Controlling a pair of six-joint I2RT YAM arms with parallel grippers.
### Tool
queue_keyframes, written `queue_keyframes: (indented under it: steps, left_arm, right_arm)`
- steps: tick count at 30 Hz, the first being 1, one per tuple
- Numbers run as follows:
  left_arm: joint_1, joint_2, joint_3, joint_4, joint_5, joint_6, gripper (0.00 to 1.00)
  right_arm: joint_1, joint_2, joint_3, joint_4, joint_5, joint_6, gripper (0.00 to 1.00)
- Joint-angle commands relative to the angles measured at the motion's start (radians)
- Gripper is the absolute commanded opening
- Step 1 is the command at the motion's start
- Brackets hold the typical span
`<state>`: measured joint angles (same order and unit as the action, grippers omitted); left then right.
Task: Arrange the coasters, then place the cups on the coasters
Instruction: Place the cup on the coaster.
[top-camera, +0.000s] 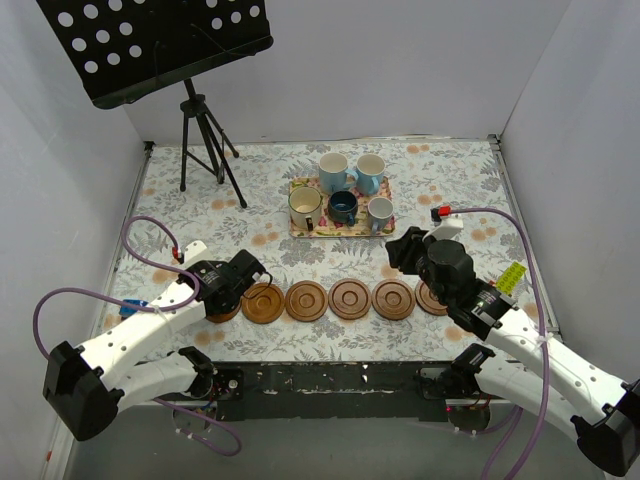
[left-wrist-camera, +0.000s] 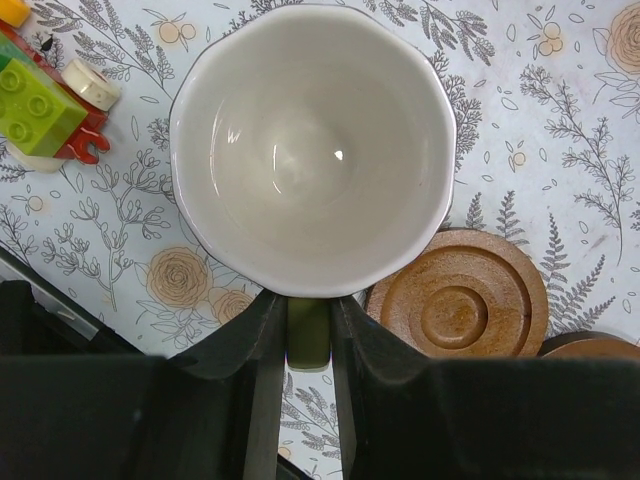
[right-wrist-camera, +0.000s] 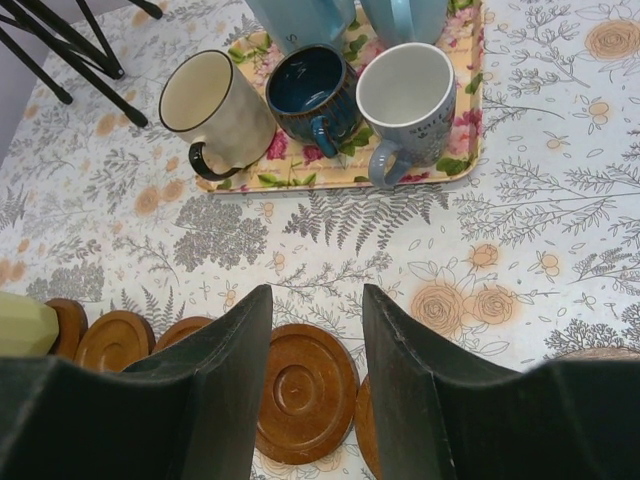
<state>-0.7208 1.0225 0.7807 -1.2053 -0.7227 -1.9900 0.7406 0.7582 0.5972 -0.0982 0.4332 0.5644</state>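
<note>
Close to the near edge of the surface (top-camera: 470, 190), towards its left side, the left jaws are pinched almost together on the green handle (left-wrist-camera: 308, 332) of the pale yellow-green mug (left-wrist-camera: 312, 150); the mug is upright, mouth up, over the leftmost coaster (top-camera: 222, 316); whether it rests on that disc or hangs just above it I cannot tell; a few toy bricks (left-wrist-camera: 40, 105) lie on the surface near the mug.

The other coasters (top-camera: 350, 299) lie flat in a line running rightward along the near edge, each just beside the next; the first of them (left-wrist-camera: 462, 300) is just beside the mug.

The right jaws stand well apart with nothing between them, above the right end of the row, over a bare coaster (right-wrist-camera: 300, 390).

Farther in, about the middle of the surface, a floral tray (top-camera: 345, 233) carries five mugs; its near row holds the cream mug with dark rim (top-camera: 304, 207), the dark blue mug (top-camera: 343, 206) and the small grey-blue mug (top-camera: 380, 212); the two light blue mugs (top-camera: 333, 172) stand behind them.

At the far left corner stands a black music stand (top-camera: 205, 140).
</note>
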Motion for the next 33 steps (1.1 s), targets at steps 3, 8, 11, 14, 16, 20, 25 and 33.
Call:
queue_keyframes:
  steps: [3, 8, 11, 14, 16, 20, 25, 33]
  left_arm:
    - [0.004, -0.013, 0.054, -0.017, 0.009, -0.102, 0.0]
    - [0.004, -0.015, 0.069, -0.026, 0.009, -0.105, 0.0]
    - [0.004, -0.022, 0.068, -0.025, 0.016, -0.107, 0.0]
    - [0.004, -0.021, 0.058, -0.033, 0.014, -0.109, 0.0]
    - [0.004, -0.019, 0.052, -0.04, 0.016, -0.115, 0.0]
    - [0.004, -0.035, 0.049, -0.046, 0.026, -0.125, 0.0]
    - [0.004, -0.038, 0.04, -0.039, 0.035, -0.121, 0.0]
    - [0.001, -0.036, 0.038, -0.06, 0.023, -0.125, 0.0]
  right_arm:
    - [-0.004, -0.008, -0.01, 0.043, -0.004, 0.009, 0.49]
    - [-0.006, -0.011, -0.013, 0.045, -0.004, 0.008, 0.49]
    - [-0.006, -0.008, -0.014, 0.045, -0.007, 0.009, 0.49]
    - [-0.006, -0.008, -0.017, 0.046, -0.007, 0.009, 0.49]
    - [-0.006, -0.005, -0.019, 0.046, -0.007, 0.011, 0.49]
    - [-0.007, -0.007, -0.02, 0.046, -0.008, 0.011, 0.49]
    - [-0.007, -0.002, -0.02, 0.048, -0.008, 0.012, 0.49]
    - [-0.009, -0.002, -0.025, 0.049, -0.011, 0.014, 0.49]
